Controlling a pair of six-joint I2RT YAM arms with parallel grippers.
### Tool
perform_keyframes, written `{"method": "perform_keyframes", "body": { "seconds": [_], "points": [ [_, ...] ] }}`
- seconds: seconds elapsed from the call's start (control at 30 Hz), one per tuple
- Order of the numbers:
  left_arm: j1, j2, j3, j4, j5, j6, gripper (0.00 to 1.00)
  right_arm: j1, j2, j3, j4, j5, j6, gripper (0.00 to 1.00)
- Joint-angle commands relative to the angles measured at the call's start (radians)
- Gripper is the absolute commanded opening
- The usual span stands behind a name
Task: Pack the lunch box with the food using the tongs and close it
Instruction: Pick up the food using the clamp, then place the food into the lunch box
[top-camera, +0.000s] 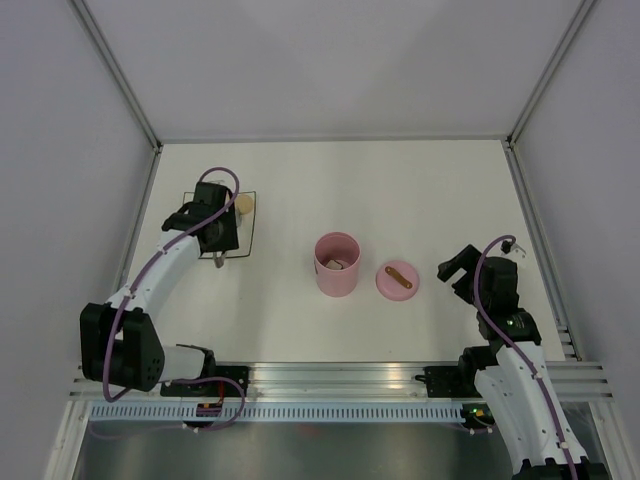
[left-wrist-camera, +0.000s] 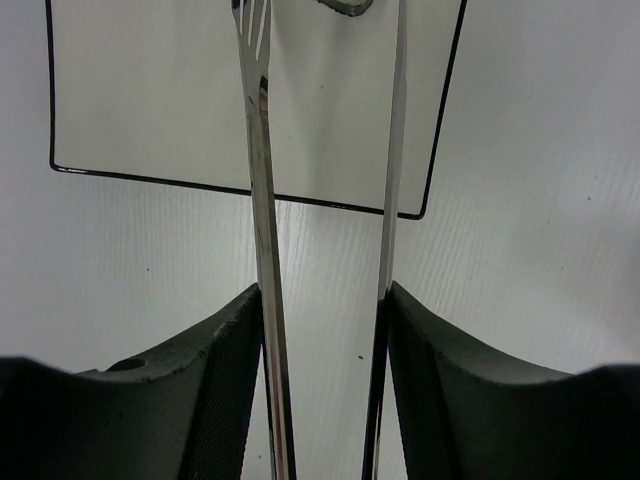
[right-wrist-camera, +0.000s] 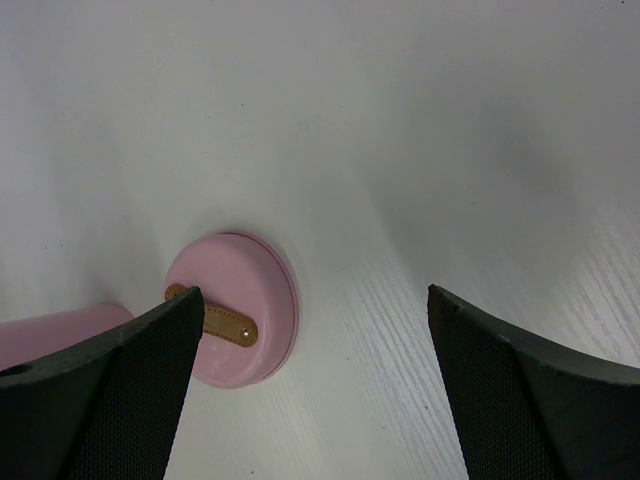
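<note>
The pink lunch box (top-camera: 337, 264) stands open at the table's middle, with pale food pieces (top-camera: 337, 265) inside it. Its round pink lid (top-camera: 397, 281) with the brown strap lies just to its right. My left gripper (top-camera: 216, 238) is closing on the silver tongs (left-wrist-camera: 262, 200). Their two arms run forward, spread apart, over a white mat (left-wrist-camera: 150, 100). A beige ball of food (top-camera: 243, 204) sits at the mat's far right. My right gripper (top-camera: 458, 268) stands open to the right of the lid (right-wrist-camera: 240, 300), with nothing between its fingers.
The white mat with a thin black border (top-camera: 250, 225) lies at the left of the table. Metal frame posts and grey walls close in the table's sides and back. A rail runs along the near edge by the arm bases.
</note>
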Motion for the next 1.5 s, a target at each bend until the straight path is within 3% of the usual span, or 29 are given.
{"method": "perform_keyframes", "body": {
  "seconds": [0.0, 0.27, 0.5, 0.7, 0.87, 1.07, 1.17, 1.3, 1.47],
  "points": [
    [0.01, 0.004, 0.019, 0.051, 0.014, 0.04, 0.56, 0.003, 0.008, -0.007, 0.043, -0.002, -0.002, 0.98],
    [0.01, 0.044, 0.036, 0.065, 0.004, 0.052, 0.51, 0.003, 0.037, -0.019, 0.075, -0.013, -0.007, 0.98],
    [0.008, 0.067, 0.043, 0.059, 0.014, 0.05, 0.4, 0.003, 0.052, -0.016, 0.086, -0.009, -0.01, 0.98],
    [0.008, -0.029, 0.043, 0.008, 0.023, 0.032, 0.33, 0.002, 0.054, -0.018, 0.083, -0.004, -0.01, 0.98],
    [0.005, -0.182, 0.141, -0.128, 0.053, 0.015, 0.31, 0.003, 0.069, -0.009, 0.079, 0.007, -0.011, 0.98],
    [-0.01, -0.295, 0.371, -0.243, 0.308, 0.024, 0.31, 0.002, 0.095, 0.028, 0.063, 0.033, 0.028, 0.98],
    [-0.093, -0.319, 0.435, -0.254, 0.402, -0.012, 0.31, 0.003, 0.095, 0.051, 0.033, 0.065, 0.054, 0.98],
    [-0.365, -0.345, 0.444, -0.259, 0.371, -0.04, 0.31, 0.002, 0.071, 0.067, -0.003, 0.082, 0.076, 0.98],
    [-0.547, -0.361, 0.419, -0.302, 0.373, -0.078, 0.32, 0.003, 0.023, 0.067, -0.047, 0.083, 0.088, 0.98]
  ]
}}
